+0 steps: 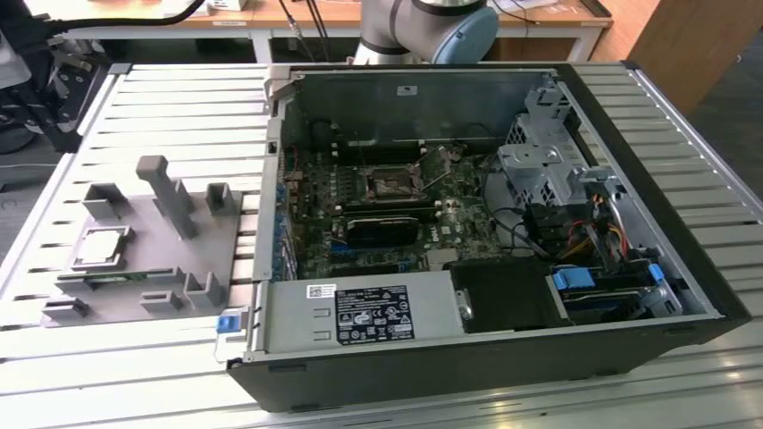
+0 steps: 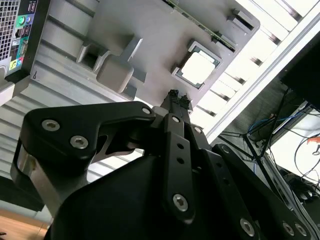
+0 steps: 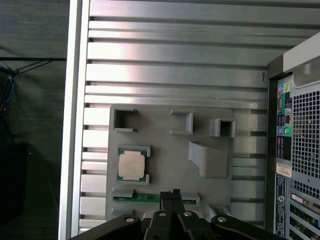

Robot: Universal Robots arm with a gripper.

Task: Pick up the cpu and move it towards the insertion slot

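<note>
The cpu (image 1: 102, 248) lies flat, silvery top up, in a square nest on the grey holder plate (image 1: 167, 259) at the exterior view's left. Both wrist views look down on the cpu (image 3: 132, 165) (image 2: 200, 67) from well above. My gripper (image 3: 170, 194) (image 2: 178, 96) hangs high over the plate's edge, off to one side of the chip. Its black fingers are shut together with nothing between them. The insertion slot (image 1: 390, 185), a dark square socket with a shiny frame, sits on the motherboard inside the open computer case (image 1: 667, 268).
The holder plate carries a tall grey post (image 1: 161, 192), several low blocks and a green memory stick (image 3: 150, 198). A black card (image 1: 381, 231), cables and a drive cage crowd the socket. The slatted aluminium table (image 1: 179, 107) ends beside the plate.
</note>
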